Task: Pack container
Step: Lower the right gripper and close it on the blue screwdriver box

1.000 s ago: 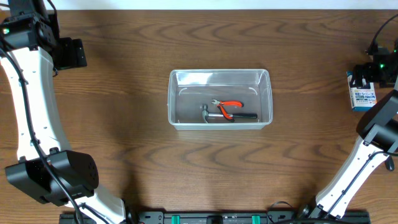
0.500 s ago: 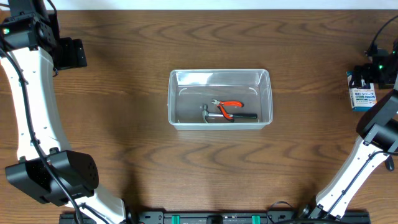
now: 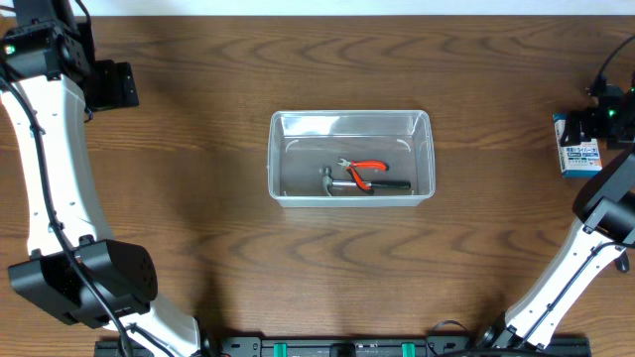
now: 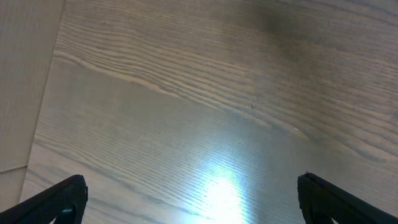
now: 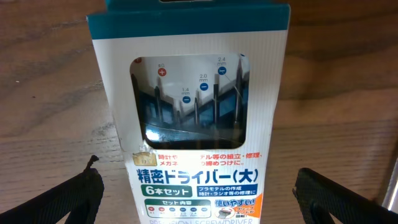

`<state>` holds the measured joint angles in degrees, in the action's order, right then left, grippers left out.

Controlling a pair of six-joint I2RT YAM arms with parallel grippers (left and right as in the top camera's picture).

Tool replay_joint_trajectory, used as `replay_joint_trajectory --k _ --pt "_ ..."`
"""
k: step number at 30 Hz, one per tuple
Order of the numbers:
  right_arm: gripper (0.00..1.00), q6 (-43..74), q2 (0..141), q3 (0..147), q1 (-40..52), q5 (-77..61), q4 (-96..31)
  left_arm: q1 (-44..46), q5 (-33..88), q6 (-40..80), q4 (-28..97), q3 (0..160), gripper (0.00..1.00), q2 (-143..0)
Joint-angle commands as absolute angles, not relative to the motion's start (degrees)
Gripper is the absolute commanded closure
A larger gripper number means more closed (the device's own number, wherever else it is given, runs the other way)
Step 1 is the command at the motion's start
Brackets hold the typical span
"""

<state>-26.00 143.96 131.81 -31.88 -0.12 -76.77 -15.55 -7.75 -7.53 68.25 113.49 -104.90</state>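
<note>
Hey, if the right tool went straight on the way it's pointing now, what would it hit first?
The right tool, open, would most likely meet the blue-and-white screwdriver box first. It lies on the table, centred ahead between the fingers. How far off it is remains unclear.

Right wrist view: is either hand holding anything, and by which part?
Nothing held: right hand open astride the screwdriver box, clear of its sides; left hand open over the table.

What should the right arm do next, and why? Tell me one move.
Probably lower the open right gripper around the precision screwdriver set box and close: its fingers stand either side of the box, which lies outside the container.
</note>
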Motion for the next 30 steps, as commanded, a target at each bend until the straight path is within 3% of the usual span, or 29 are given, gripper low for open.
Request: replay_joint_trajectory --k 1,30 --pt "0.01 -26.74 144.51 131.46 -32.05 -1.13 -76.62 -15.73 -8.21 -7.81 68.27 113.80 0.02 -104.71" --pt "0.01 -26.85 148.16 131.44 -31.16 0.23 -76.86 -15.73 -8.21 -7.81 68.29 113.80 0.02 -104.71"
